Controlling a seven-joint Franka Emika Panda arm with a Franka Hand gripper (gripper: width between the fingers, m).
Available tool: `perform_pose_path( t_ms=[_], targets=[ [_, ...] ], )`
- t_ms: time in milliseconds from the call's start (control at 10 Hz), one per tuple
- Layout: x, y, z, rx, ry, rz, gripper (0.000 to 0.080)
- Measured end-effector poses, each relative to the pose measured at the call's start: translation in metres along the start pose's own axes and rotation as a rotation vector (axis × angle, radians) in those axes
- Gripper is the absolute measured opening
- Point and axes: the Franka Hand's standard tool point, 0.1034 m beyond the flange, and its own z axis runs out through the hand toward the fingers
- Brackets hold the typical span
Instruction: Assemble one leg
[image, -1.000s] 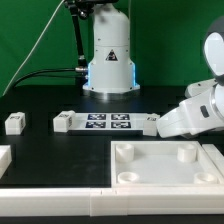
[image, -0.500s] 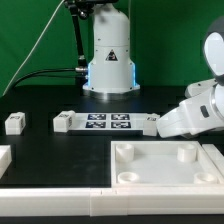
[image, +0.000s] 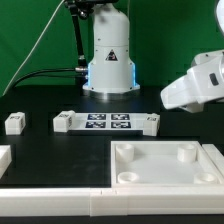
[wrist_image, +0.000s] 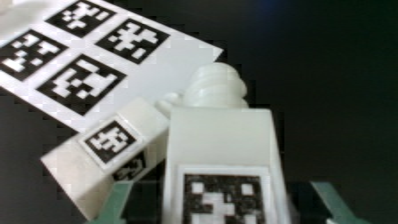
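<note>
White plastic filled most of the wrist view: the leg, a chunky block with a black-and-white tag on its near face, sat clamped between the translucent fingers of the pincer. Its long axis ran away from the camera, ending in a ridged, threaded tip over the marker board. The tag was cut off at the frame's lower edge. In the exterior view the arm's white casing at the right edge hid the pincer and most of the leg, above the black counter.

Marker board beside white tray
</note>
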Motion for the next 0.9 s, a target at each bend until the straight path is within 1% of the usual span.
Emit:
perform_pose_path(
  t_ms=[100,200,300,400,500,600,700,800,900],
  targets=[
    [-0.003,0.005,-0.008,0.001,0.039,-0.001,0.0287],
    [-0.003,0.004,-0.005,0.001,0.035,-0.001,0.0287],
    [0.005,0.006,-0.008,0.0,0.079,-0.001,0.0287],
    [0.013,0.01,-0.017,-0.01,0.227,0.009,0.0287],
    [0.009,0.014,-0.016,-0.016,0.33,0.019,0.0287],
    [0.005,0.026,-0.014,0.0,0.396,0.044,0.0287],
    [-0.001,0.036,-0.021,0.018,0.472,0.074,0.0287],
    [-0.006,0.044,-0.028,0.015,0.557,0.088,0.0287],
    [-0.009,0.05,-0.033,0.02,0.662,0.104,0.0287]
  ],
)
